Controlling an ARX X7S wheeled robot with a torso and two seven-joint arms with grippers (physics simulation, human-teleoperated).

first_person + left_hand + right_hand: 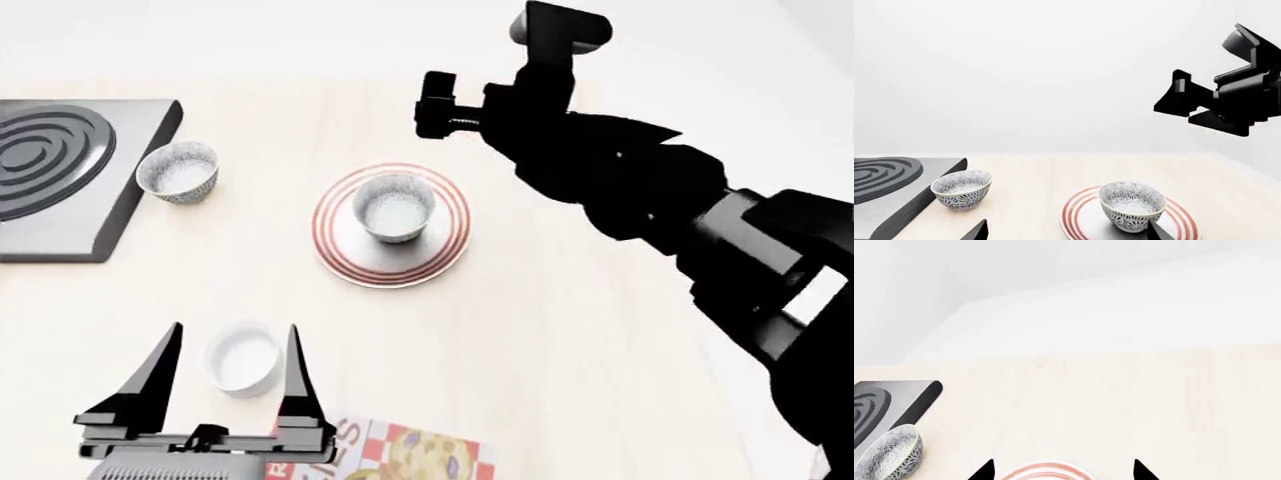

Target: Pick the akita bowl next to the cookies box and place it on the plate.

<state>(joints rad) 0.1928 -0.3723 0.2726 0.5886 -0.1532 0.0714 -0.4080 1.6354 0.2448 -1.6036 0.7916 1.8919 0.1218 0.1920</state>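
Left gripper (227, 375): nearest the head camera, low in the frame, its two black fingers spread wide and empty, framing the plain white cup (246, 357) on the table.
Cookies box (400, 452): just beside that gripper, only its top corner showing at the frame's lower edge.
Akita bowl (390, 208): stands upright in the middle of the plate (447, 245), free of both grippers.
Second speckled bowl (178, 172): apart from the plate, beside the grey stove slab (80, 215).
Right gripper (1063, 469): fingertips apart with nothing between them, above the plate's far rim in the wrist view.
Progress: by my judgement the placement is done; only drawing the arms clear is left.
Arm pose: the right arm reaches out raised over the table, past the plate; the left hangs low near the robot.
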